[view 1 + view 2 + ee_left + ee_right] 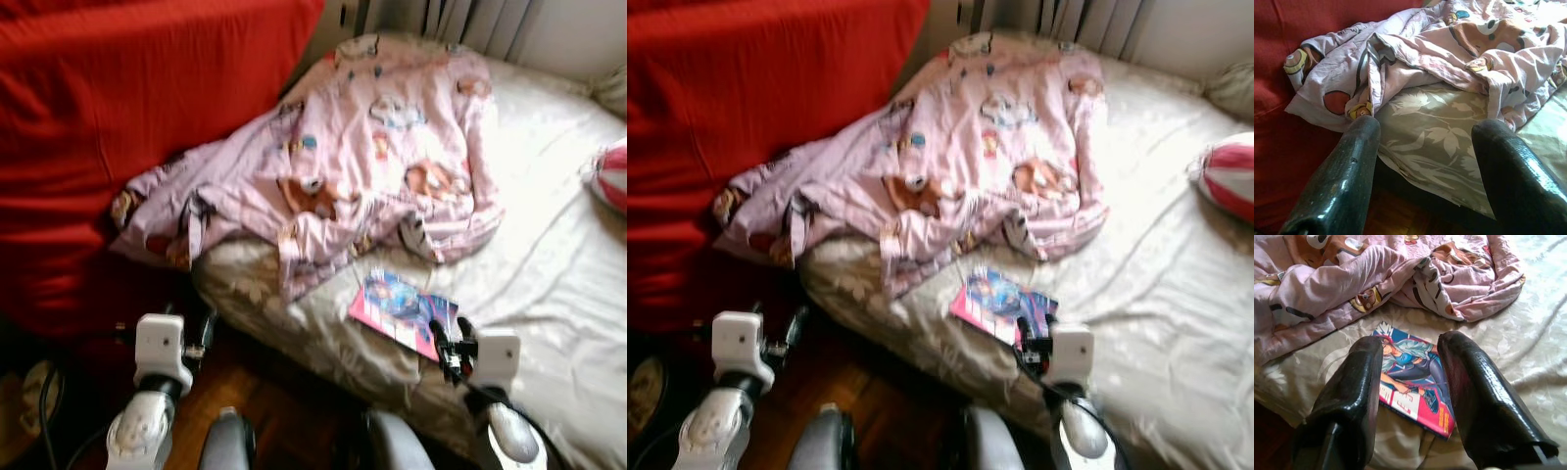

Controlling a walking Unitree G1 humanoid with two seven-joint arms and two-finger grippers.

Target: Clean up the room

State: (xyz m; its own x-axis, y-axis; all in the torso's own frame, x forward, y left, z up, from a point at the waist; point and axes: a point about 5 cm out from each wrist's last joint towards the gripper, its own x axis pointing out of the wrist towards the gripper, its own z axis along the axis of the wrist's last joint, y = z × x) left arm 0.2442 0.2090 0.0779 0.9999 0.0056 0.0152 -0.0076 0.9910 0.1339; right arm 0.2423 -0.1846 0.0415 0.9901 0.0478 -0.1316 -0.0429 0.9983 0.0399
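Note:
A comic book [1410, 377] with a pink and blue cover lies flat on the beige floral bedsheet [549, 294], near the bed's front edge. My right gripper [448, 335] hovers just over the book's near corner, open, with one finger on each side of the cover in the right wrist view and nothing held. A crumpled pink cartoon-print blanket [362, 166] is heaped on the bed beyond the book and spills over the bed's left corner. My left gripper [1427, 125] is open and low beside that corner, facing the hanging blanket and the sheet.
A large red-covered piece of furniture [118, 117] rises to the left of the bed. A red and white striped cushion [1234, 176] lies at the right. Dark wooden floor [265, 392] shows between the bed and my legs. Curtains hang behind the bed.

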